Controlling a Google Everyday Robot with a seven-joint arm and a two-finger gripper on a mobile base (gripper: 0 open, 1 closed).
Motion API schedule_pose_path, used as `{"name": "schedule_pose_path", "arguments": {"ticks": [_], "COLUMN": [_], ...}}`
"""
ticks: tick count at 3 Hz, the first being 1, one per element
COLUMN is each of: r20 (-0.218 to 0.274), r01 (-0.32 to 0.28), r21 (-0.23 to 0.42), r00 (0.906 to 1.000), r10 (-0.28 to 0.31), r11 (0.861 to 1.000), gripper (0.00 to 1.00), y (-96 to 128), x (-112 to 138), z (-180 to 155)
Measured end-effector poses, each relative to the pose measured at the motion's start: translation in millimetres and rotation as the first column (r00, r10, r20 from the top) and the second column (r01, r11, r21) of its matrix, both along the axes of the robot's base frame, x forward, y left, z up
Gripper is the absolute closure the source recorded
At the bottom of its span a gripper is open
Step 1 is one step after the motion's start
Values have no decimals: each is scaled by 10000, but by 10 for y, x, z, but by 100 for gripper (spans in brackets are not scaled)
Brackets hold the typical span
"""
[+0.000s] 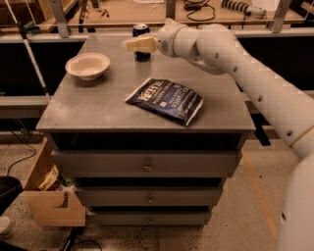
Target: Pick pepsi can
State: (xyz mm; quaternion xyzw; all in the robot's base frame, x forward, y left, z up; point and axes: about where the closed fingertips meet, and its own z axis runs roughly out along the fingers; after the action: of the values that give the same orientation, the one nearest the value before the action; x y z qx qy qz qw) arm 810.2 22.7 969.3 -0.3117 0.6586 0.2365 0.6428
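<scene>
The pepsi can (142,28) is a small dark blue can with a silver top. It stands upright near the far edge of the grey cabinet top (98,105). My gripper (133,45) reaches in from the right on a white arm. Its pale fingers lie across the front of the can and hide its middle. The can's top and base show above and below them.
A white bowl (88,65) sits at the far left of the top. A flat dark blue chip bag (166,99) lies in the middle. A cardboard box (49,196) stands on the floor at the left. A workbench (122,12) runs behind.
</scene>
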Motion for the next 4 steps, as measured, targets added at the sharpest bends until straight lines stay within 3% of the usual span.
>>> {"name": "schedule_pose_path", "arguments": {"ticks": [2,4], "r20": [-31,-783], "r01": [-71,200], "r21": [343,145], "r00": [10000,9968], "r10": [73,-188], "r11": [9994,9997], "gripper": [0,0], "y": [319,327], "x": [512,824], "z": [-83,-383]}}
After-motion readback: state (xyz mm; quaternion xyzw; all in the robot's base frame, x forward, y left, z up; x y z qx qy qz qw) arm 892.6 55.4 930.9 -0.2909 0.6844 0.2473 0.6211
